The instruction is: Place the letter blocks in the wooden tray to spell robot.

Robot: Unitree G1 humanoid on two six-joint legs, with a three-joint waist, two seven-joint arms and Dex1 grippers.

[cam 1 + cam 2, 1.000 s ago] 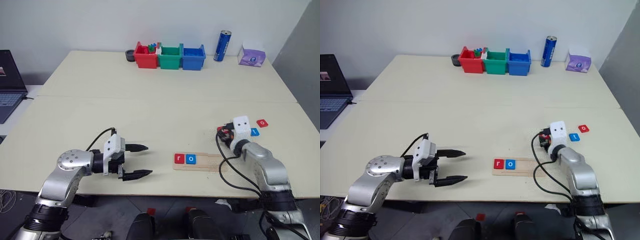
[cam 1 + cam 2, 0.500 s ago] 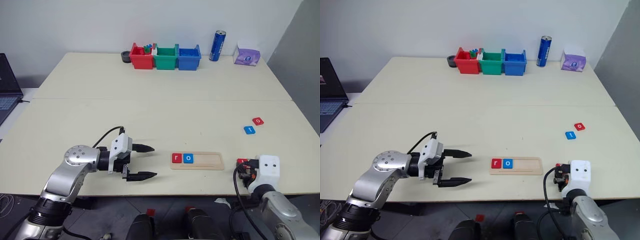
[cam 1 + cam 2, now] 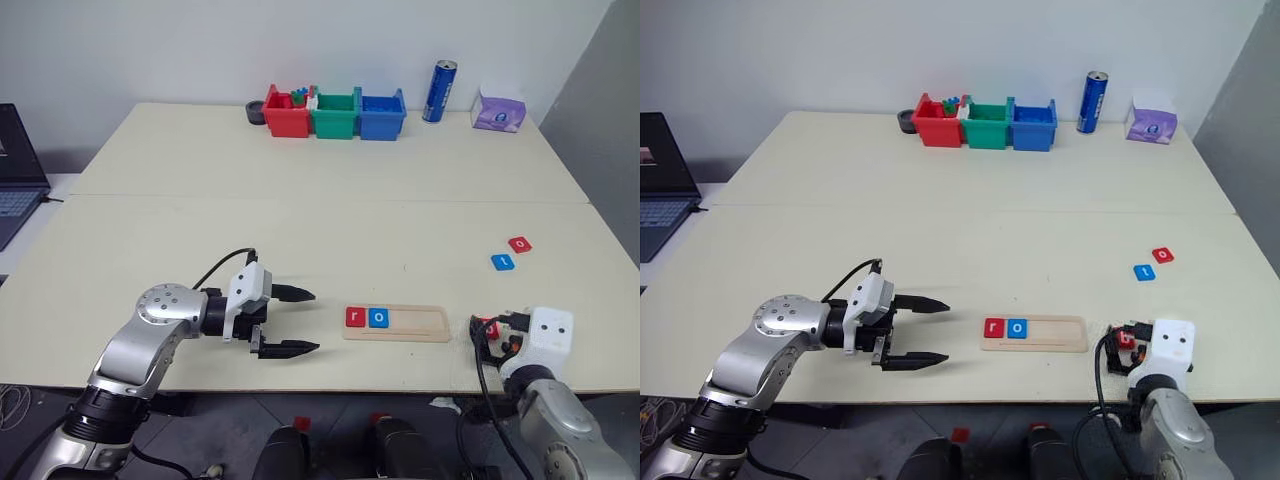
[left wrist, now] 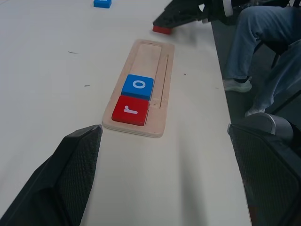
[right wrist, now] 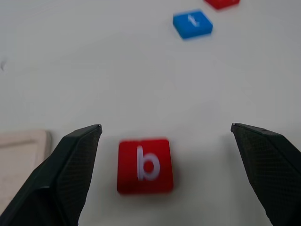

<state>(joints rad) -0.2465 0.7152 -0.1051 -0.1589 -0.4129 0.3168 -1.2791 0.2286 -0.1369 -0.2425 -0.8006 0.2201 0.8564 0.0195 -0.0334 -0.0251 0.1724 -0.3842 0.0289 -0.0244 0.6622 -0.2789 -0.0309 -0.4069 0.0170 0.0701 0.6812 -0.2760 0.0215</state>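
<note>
Red "b" block (image 5: 145, 165) seen flat on bench between spread right tool (image 5: 164, 141) fingers; tray (image 3: 396, 323) beside, leftward.

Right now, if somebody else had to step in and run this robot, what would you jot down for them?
Left gripper: open, holding nothing, left of the wooden tray.
Right gripper: open, with the red b block flat on the table between its fingers, just right of the tray.
Done: red r block and blue o block sit in the tray's left end.
Left: b, then the far red block, then blue t block, both lying on the table further right.
</note>
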